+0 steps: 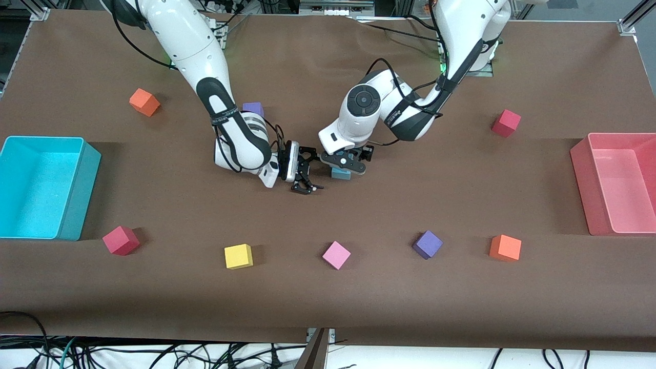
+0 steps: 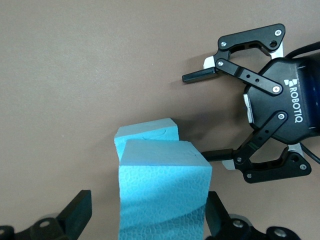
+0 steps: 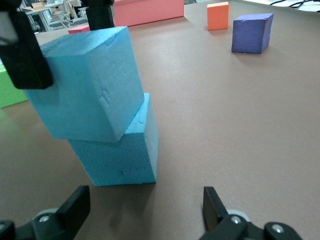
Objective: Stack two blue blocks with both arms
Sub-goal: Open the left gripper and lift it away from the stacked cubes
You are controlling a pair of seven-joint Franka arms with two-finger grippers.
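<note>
Sitting mid-surface, the two blue blocks are stacked: upper block (image 3: pixel 85 85) on lower block (image 3: pixel 120 155), skewed (corners don't line up). Left tool (image 1: pixel 347 165) is over the stack, fingers (image 2: pixel 75 212) spread wide either side of the upper block, gripping nothing. Right tool (image 1: pixel 310 176) is just beside the stack, toward the right arm's end, jaws wide open, empty.

Robotics lab, two arms (image 1: pixel 230 118), aluminium framing (image 1: pixel 633 20), loose cables (image 1: pixel 246 353)
</note>
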